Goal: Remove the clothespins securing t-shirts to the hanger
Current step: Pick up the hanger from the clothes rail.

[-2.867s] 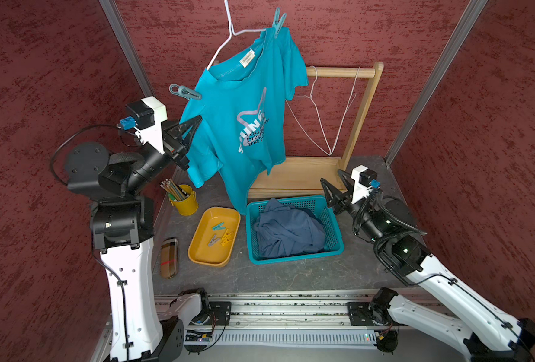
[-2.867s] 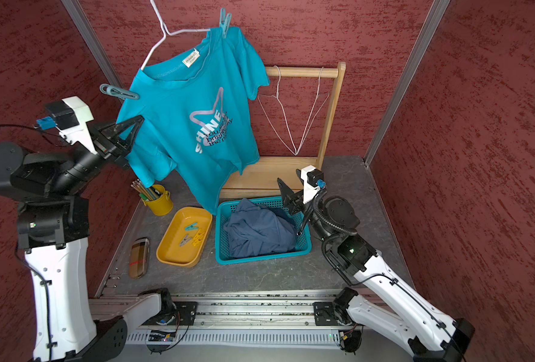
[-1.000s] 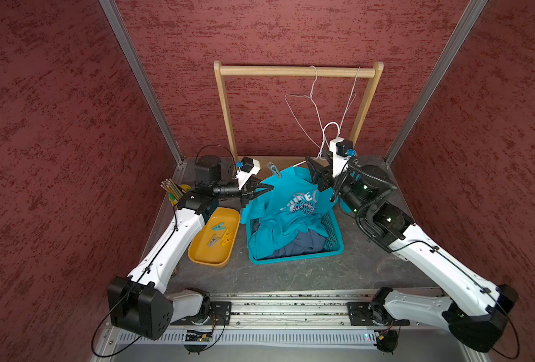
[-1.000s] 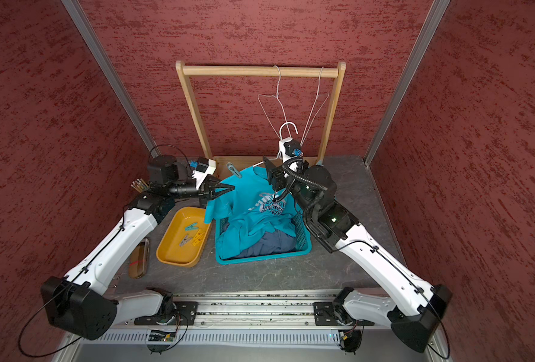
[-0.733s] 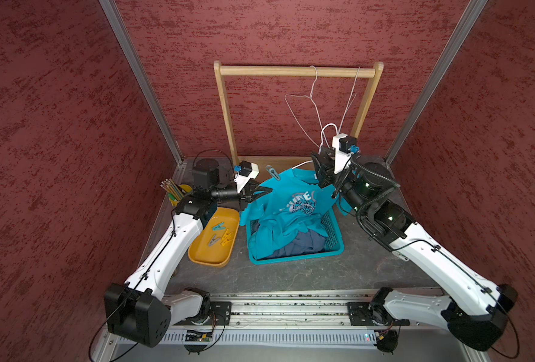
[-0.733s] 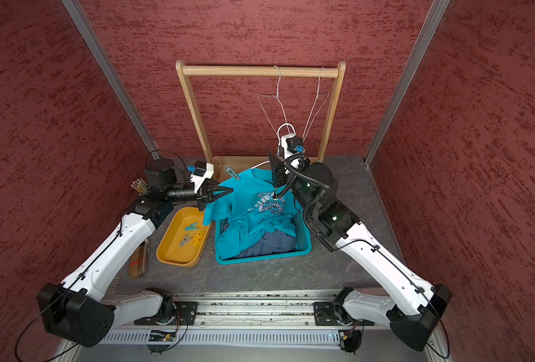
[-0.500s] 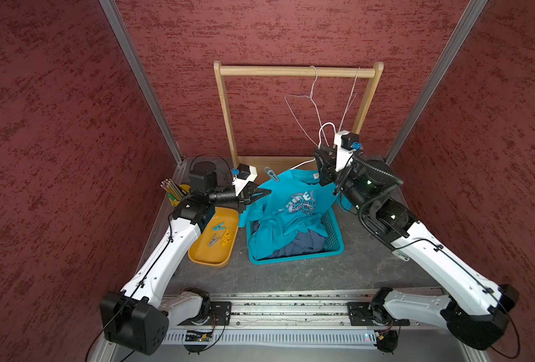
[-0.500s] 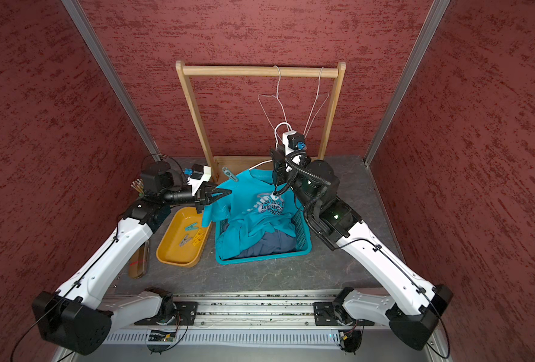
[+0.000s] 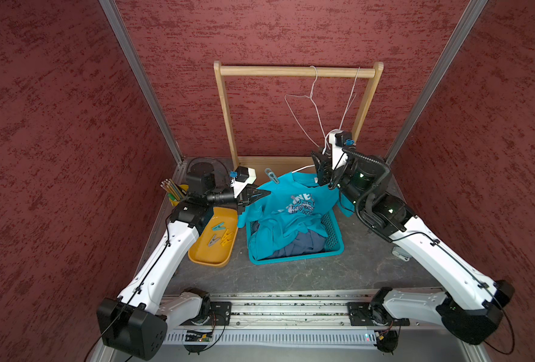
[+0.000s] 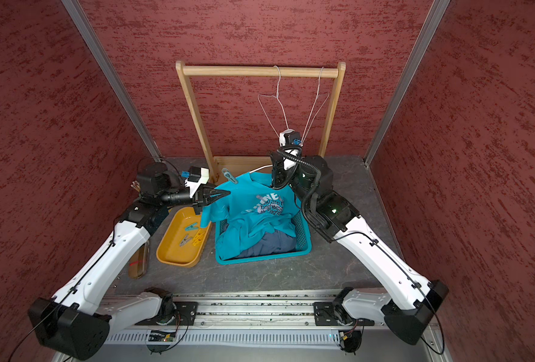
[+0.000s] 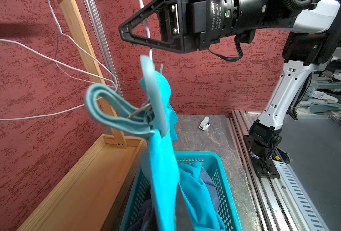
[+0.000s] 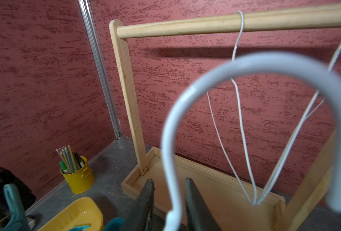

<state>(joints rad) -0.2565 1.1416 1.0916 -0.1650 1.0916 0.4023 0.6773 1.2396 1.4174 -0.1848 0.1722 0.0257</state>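
Observation:
A bright teal t-shirt (image 9: 294, 200) on a white wire hanger (image 9: 304, 169) droops into the teal basket (image 9: 294, 260), over a slate blue shirt (image 9: 297, 247). One grey-blue clothespin (image 9: 271, 175) (image 10: 229, 175) (image 11: 121, 112) stands clipped on the shirt's left shoulder. My left gripper (image 9: 264, 195) (image 10: 227, 192) (image 11: 175, 200) is shut on the teal fabric just below that clothespin. My right gripper (image 9: 319, 183) (image 10: 274, 185) (image 12: 168, 181) has closed in on the hanger's neck, with the hook (image 12: 245, 62) arching up in front of its camera.
A yellow tray (image 9: 209, 257) left of the basket holds several loose clothespins. Behind stands a wooden rack (image 9: 294, 71) with two bare wire hangers (image 9: 307, 106). A yellow pencil cup (image 9: 173, 191) is at the back left, and a small white object (image 9: 399, 252) lies under my right arm.
The shirt and hanger, held high by my left gripper earlier, now hang low over the basket. In the last second my right jaws narrowed around the hanger's neck; my left gripper pulled slightly left.

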